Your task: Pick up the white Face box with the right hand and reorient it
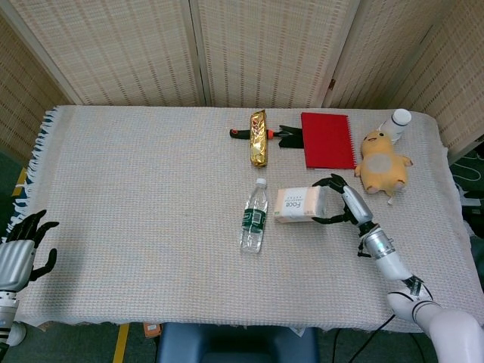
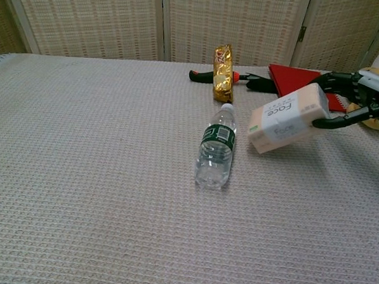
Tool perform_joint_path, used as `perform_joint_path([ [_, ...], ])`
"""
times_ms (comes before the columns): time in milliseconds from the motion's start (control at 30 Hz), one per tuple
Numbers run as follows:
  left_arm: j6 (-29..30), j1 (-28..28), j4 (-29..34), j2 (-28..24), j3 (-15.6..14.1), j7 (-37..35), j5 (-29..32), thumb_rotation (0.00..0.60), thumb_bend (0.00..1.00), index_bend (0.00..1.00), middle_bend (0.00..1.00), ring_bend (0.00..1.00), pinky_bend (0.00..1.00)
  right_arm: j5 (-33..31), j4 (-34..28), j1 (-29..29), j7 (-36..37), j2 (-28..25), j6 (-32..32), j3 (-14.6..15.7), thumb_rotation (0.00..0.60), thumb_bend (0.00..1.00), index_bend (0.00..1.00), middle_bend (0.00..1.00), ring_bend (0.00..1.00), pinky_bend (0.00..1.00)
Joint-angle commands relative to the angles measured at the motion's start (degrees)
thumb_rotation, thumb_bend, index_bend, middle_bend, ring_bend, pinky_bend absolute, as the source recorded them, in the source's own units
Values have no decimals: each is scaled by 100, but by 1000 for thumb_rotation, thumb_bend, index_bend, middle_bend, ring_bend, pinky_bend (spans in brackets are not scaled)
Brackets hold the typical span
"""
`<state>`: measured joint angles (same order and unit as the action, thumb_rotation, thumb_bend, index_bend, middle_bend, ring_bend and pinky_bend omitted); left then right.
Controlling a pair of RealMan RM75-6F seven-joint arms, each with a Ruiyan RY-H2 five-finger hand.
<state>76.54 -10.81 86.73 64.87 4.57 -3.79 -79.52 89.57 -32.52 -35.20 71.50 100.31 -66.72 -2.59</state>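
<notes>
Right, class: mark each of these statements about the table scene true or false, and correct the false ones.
1. The right hand holds the white Face box clear of the table. True.
2. The water bottle stands upright. False: it lies on its side.
3. The left hand grips the gold packet. False: it is off the table's near left corner, its fingers apart, holding nothing.
4. The yellow plush toy lies beside the red notebook. True.
5. The box is on the left of the bottle. False: it is on the right.
</notes>
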Motion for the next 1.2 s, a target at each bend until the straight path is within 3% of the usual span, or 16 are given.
perform_joint_path([
  [33, -1, -1, 0, 0, 1, -6, -1, 600, 498, 212, 0, 0, 100, -12, 88, 20, 79, 59, 75, 33, 600, 114, 542, 484, 492, 40],
  [467, -8, -2, -8, -2, 6, -22, 12, 600, 499, 212, 0, 0, 100, 150, 430, 2, -516, 46, 495, 338, 600, 121, 542, 484, 491, 18],
  [767, -8, -7, 15, -3, -9, 1, -19, 600, 499, 212, 0, 0, 100, 125, -180, -108, -1236, -489, 1121, 462, 600, 123, 531, 484, 468, 0],
  [933, 0, -5, 22, 1, -11, 22, -21, 600, 499, 212, 0, 0, 101, -23, -752, -202, -1603, -792, 1649, 463, 600, 123, 521, 484, 459, 0],
  [1200, -14, -11, 7, 7, -8, 21, -11, 600, 499, 211, 0, 0, 100, -236, -1129, -292, -2220, -949, 1996, 351, 600, 123, 471, 484, 413, 0],
])
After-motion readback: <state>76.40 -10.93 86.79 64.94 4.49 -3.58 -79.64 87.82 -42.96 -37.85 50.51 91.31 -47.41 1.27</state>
